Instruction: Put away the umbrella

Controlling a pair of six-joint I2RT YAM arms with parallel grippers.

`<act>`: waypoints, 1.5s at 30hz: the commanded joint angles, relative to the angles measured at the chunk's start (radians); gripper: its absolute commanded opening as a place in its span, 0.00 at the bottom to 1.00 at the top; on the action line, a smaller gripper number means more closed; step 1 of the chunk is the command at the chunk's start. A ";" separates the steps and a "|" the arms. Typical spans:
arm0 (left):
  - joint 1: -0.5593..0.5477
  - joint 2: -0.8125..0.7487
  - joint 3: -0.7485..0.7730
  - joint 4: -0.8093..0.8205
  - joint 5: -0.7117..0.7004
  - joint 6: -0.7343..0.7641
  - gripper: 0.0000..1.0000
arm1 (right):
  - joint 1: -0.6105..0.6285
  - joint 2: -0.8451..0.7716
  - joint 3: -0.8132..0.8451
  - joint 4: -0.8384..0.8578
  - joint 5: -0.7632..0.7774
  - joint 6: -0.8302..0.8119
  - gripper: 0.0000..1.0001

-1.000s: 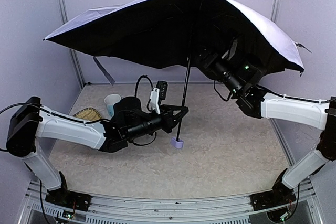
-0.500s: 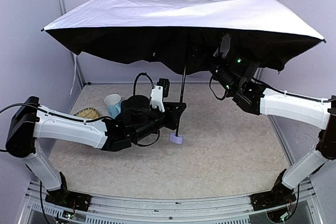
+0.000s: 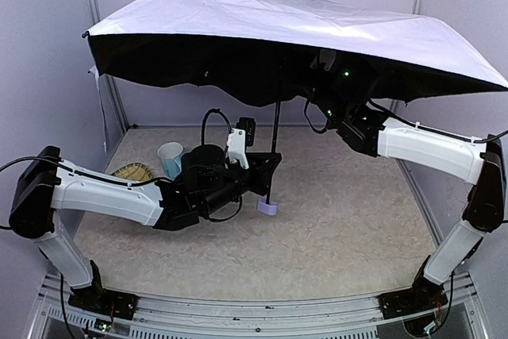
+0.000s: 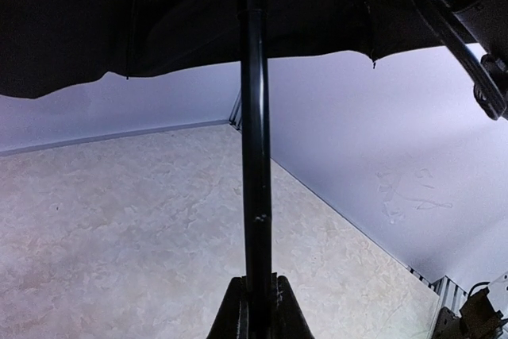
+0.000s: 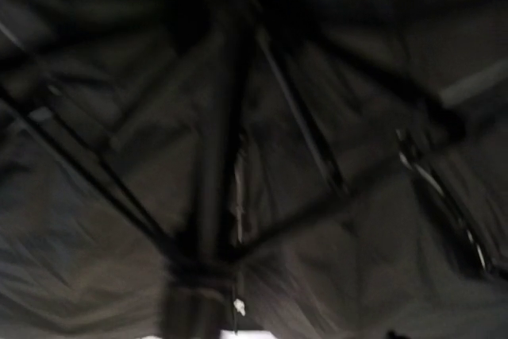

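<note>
A compact folding umbrella [image 3: 262,17] with pale lavender fabric outside and black lining inside is held fully open above the beige, mottled table [image 3: 341,228]. Its canopy spans nearly the whole width of the top view. Its thin black shaft [image 3: 275,142] stands almost upright. The small lavender knob handle [image 3: 268,207] at the lower end is seen just above the table or resting on it; which of the two cannot be told.

The left gripper [image 3: 272,169] is clamped on the shaft a little above the knob. In the left wrist view the shaft [image 4: 255,156] is pinched between the two dark fingertips [image 4: 234,319].

The right arm [image 3: 421,148] is raised under the canopy. In the top view its claw is lost in the black shadow there. Blurred black lining [image 5: 373,260] and ribs are shown in the right wrist view, and that claw is partly open.

At the far left of the table a pale blue-white cup [image 3: 170,158] stands upright. Just beside it lies a shallow woven tan basket [image 3: 132,171], partly hidden behind the left arm. What is inside either cannot be made out.
</note>
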 commanded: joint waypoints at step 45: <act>0.187 -0.146 -0.065 0.461 0.477 0.082 0.00 | 0.144 -0.040 -0.231 -0.340 -0.450 -0.024 0.02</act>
